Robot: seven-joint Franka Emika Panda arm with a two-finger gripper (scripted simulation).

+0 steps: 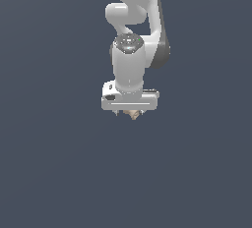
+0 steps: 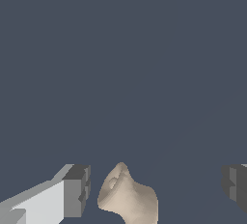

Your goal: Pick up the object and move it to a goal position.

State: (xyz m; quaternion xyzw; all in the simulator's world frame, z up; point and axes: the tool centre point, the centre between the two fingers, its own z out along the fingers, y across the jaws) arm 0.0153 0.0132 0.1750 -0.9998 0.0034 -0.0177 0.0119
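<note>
Flat slate-grey ground (image 1: pixel 54 173) — evenly lit

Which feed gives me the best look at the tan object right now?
The wrist view: the tan object appears large between the open gripper fingers, its flared shape clear. The exterior view shows only a small tan speck peeking under the gripper body.

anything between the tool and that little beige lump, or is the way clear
Nothing visible stands in the way. In the wrist view the object sits in the gap between the two open fingers of the tool, closer to one finger, with a clear gap on both sides. No goal marker shows in either view.
</note>
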